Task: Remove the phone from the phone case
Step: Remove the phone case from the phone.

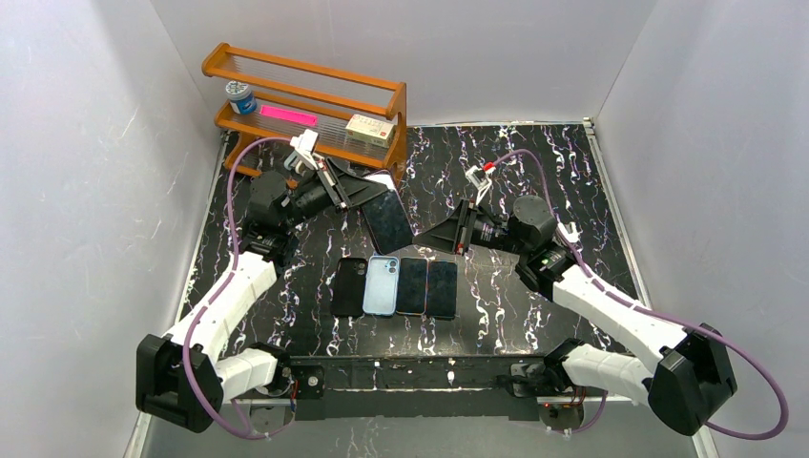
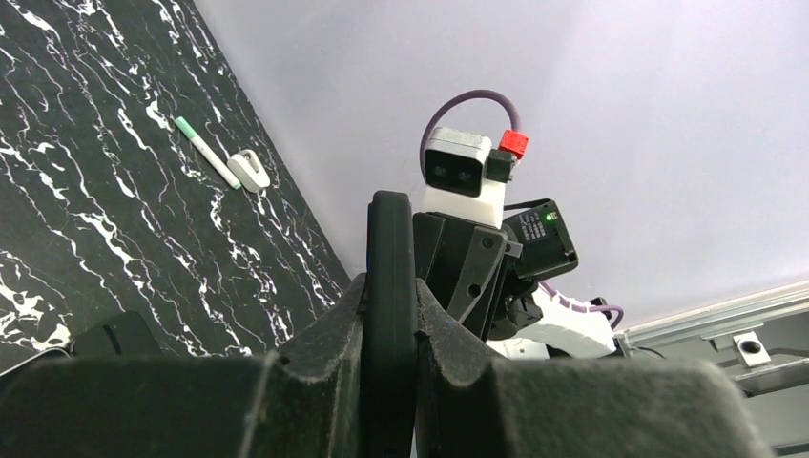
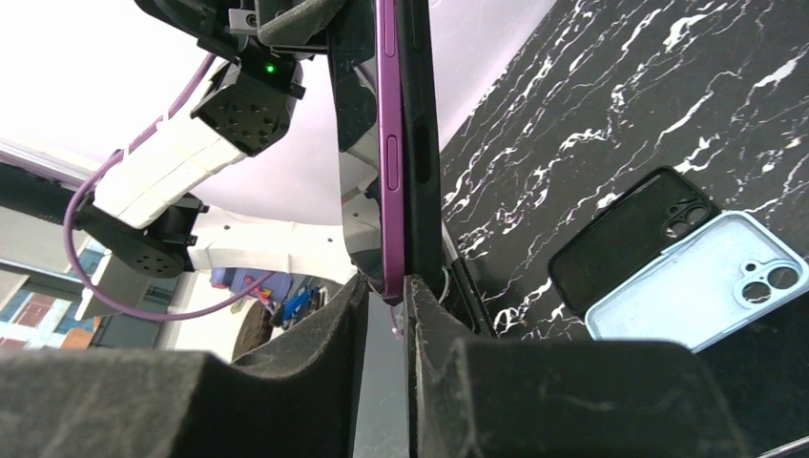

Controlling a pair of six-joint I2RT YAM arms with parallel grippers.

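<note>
Phone aloft between left hand and right hand

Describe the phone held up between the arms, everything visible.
The phone is a dark glossy slab with a purple metallic edge bearing a long side button, backed by a black case. It hangs in the air, tilted. The left gripper clamps its far end; the right gripper pinches its near corner.

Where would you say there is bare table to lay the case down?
Free: the table's back right, behind the right gripper; also the strip right of the row of cases and phones. Crowded: centre, around the held phone, and the rack corner.
</note>
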